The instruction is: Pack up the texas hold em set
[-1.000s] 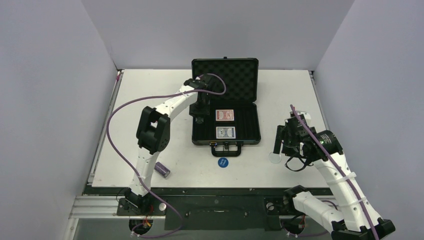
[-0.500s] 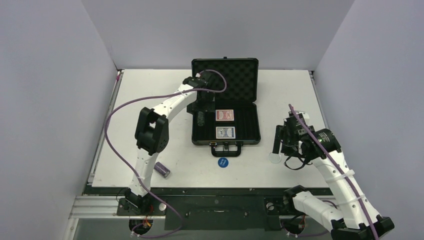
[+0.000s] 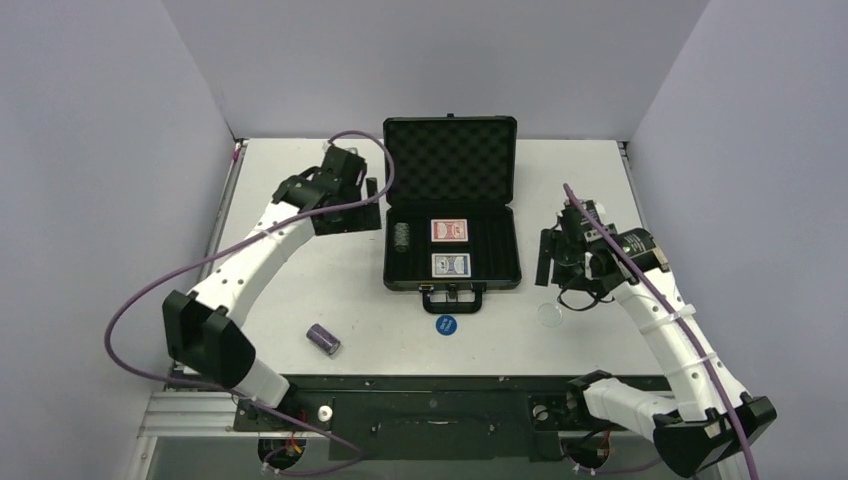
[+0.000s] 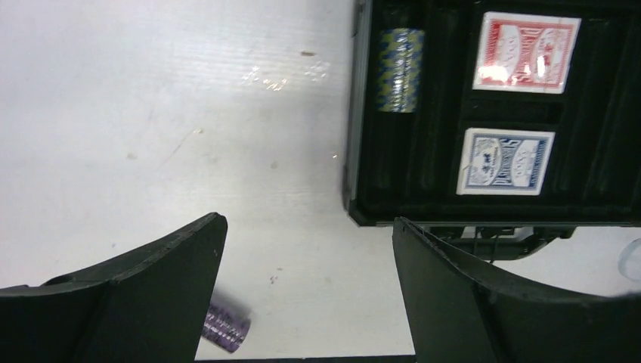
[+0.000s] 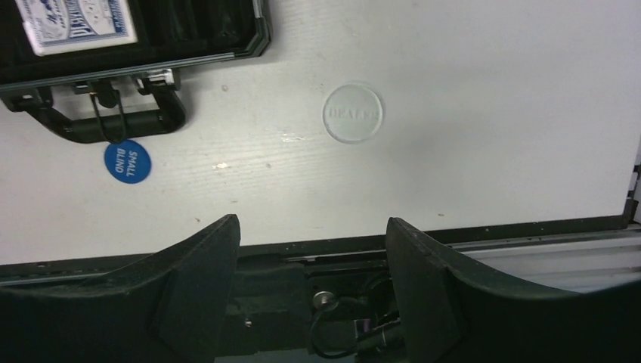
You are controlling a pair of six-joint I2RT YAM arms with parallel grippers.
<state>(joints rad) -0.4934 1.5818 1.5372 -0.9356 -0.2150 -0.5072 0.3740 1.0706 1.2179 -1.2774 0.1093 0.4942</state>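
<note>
Open black case (image 3: 450,160) holds red deck (image 3: 450,231), blue deck (image 3: 450,265) and a chip stack (image 3: 402,238). On the surface (image 3: 570,190), blue disc (image 5: 126,161) reads "SMALL BLIND", clear disc (image 5: 353,113) "DEALER". Left gripper (image 4: 310,295) and right gripper (image 5: 314,287) are spread, empty.

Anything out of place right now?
Three pieces lie outside the open black hard case: a purple chip stack on its side front-left, a blue round disc and a clear round disc just in front.

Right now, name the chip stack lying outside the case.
The purple stack, lying on the table's near left side; the green stack sits in the case's left slot.
</note>
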